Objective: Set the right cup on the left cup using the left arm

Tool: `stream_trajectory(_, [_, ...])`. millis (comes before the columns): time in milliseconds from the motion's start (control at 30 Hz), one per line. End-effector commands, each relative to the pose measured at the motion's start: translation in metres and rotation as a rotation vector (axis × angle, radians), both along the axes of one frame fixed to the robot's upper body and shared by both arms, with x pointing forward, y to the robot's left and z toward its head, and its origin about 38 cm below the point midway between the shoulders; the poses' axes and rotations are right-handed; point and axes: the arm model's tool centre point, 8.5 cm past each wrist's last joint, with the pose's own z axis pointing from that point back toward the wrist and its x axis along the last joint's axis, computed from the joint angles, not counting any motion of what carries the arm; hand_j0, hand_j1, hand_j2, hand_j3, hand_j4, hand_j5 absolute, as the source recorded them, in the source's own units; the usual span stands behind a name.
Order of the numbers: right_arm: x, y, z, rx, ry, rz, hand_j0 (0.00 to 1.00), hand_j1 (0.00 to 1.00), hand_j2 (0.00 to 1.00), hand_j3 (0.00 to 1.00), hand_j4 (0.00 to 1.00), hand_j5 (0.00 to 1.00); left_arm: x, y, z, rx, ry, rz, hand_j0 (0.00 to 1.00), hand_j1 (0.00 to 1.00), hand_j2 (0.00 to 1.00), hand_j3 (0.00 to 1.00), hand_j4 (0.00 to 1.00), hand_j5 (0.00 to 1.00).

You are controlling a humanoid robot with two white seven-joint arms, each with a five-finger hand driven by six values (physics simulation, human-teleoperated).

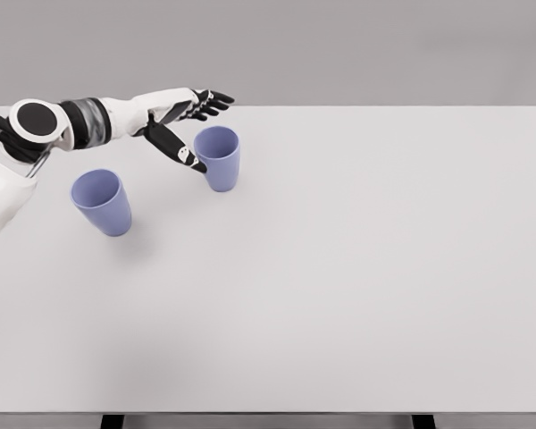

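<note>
My left hand sits spread wide and empty just left of the right cup, thumb almost at its wall, the left cup nearby on the desk; I judge it light, rigid, slick, best gripped mid-wall.

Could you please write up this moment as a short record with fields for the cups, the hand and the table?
surface: plain white table
left cup: lavender plastic cup, upright, standing alone
right cup: matching lavender cup, upright, apart from the first
left hand: left hand beside the right cup, fingers spread, thumb by the rim, nothing gripped
right arm: not in view
stacking: not yet done
</note>
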Motion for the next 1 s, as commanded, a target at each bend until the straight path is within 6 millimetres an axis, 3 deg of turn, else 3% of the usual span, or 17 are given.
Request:
stream_trajectory(0, [0.000,0.000,0.000,0.000,0.000,0.000,1.00,1.00,1.00,1.00,1.00,1.00,0.001,0.000,-0.002,-0.003,0.007,0.003,1.00,1.00,1.00,1.00,1.00,1.00])
stream_trajectory(467, [0.000,0.000,0.000,0.000,0.000,0.000,1.00,1.00,1.00,1.00,1.00,1.00,0.007,-0.010,-0.012,-0.005,0.033,0.005,1.00,1.00,1.00,1.00,1.00,1.00])
stream_trajectory(967, [0.000,0.000,0.000,0.000,0.000,0.000,1.00,1.00,1.00,1.00,1.00,1.00,0.011,-0.004,-0.015,-0.004,0.044,0.027,1.00,1.00,1.00,1.00,1.00,1.00])
